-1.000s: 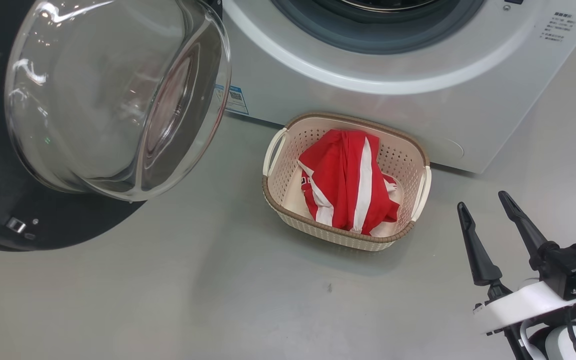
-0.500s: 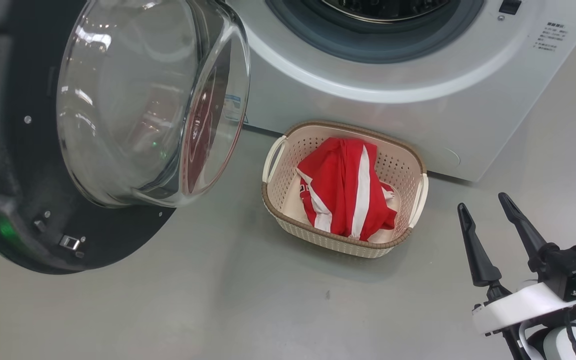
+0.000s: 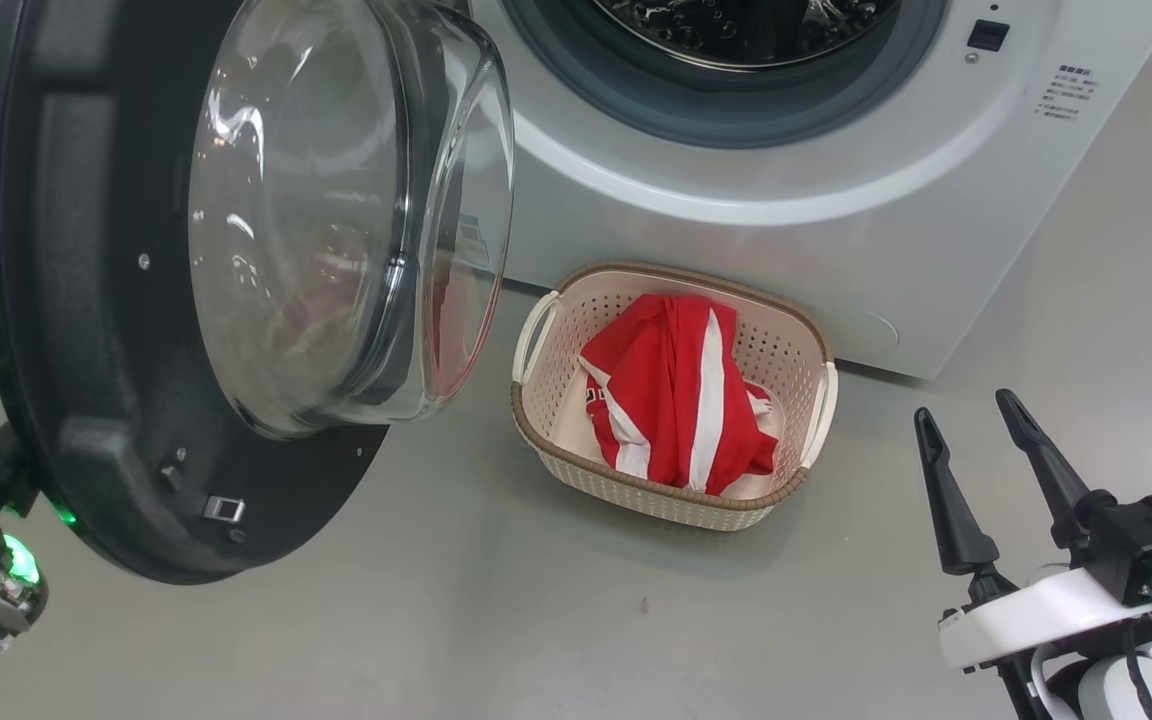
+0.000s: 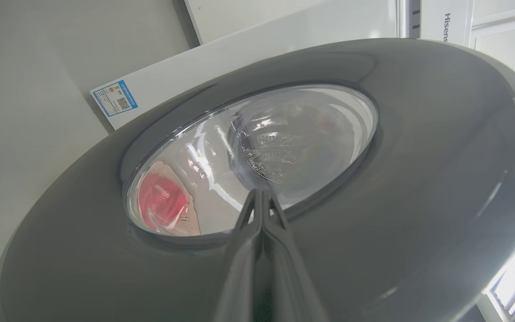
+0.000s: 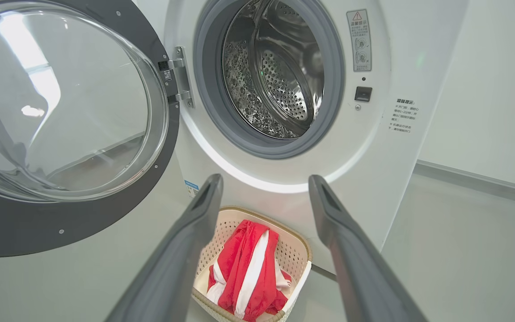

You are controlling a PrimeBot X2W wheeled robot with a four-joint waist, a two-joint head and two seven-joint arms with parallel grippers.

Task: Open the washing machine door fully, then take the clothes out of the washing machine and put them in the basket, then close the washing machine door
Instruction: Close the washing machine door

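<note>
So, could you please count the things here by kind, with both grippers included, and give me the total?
washing machine: 1
door: 1
basket: 1
clothes: 1 heap in the basket; I cannot tell how many garments
grippers: 2, left gripper shut, right gripper open
Total: 6

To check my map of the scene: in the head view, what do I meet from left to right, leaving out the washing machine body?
door → basket, holding the clothes → right gripper
</note>
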